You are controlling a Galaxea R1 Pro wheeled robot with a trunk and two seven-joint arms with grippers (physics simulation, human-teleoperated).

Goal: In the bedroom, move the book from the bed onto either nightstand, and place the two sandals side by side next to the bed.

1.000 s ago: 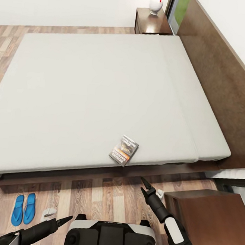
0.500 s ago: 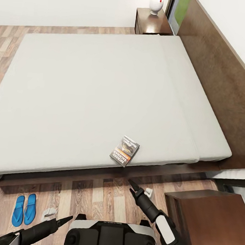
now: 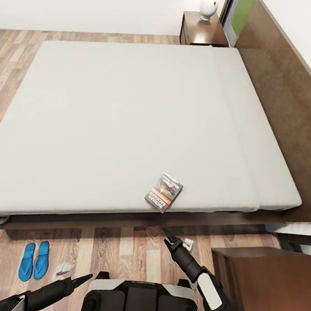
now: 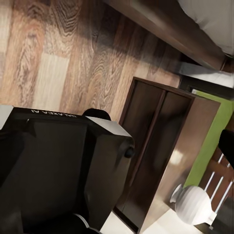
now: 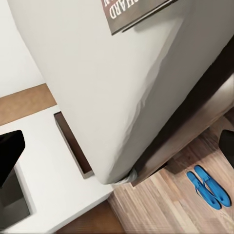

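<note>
The book (image 3: 163, 198), with a dark cover and an orange band, lies flat near the front edge of the bed's (image 3: 131, 115) light-grey mattress. In the right wrist view the book (image 5: 131, 12) lies on the mattress (image 5: 97, 87). My right gripper (image 3: 165, 236) hovers over the floor just in front of the bed frame, a short way below the book, open and holding nothing. Both blue sandals (image 3: 34, 260) lie side by side on the floor at the left, close to the bed; the sandals (image 5: 207, 187) are also in the right wrist view. My left gripper (image 3: 86, 277) is low beside my base, open and empty.
One nightstand (image 3: 204, 31) with a white lamp stands beyond the bed's far corner. Another nightstand (image 3: 266, 290) is close at my right, and it (image 4: 161, 146) is in the left wrist view. Two small pale objects (image 3: 62, 271) are parts of my grippers. The headboard (image 3: 293, 107) runs along the right.
My right gripper swung left, closer to the spot in front of the book, then held still. The camera has shifted a little, so the whole scene sits further right. The left arm has not moved.
</note>
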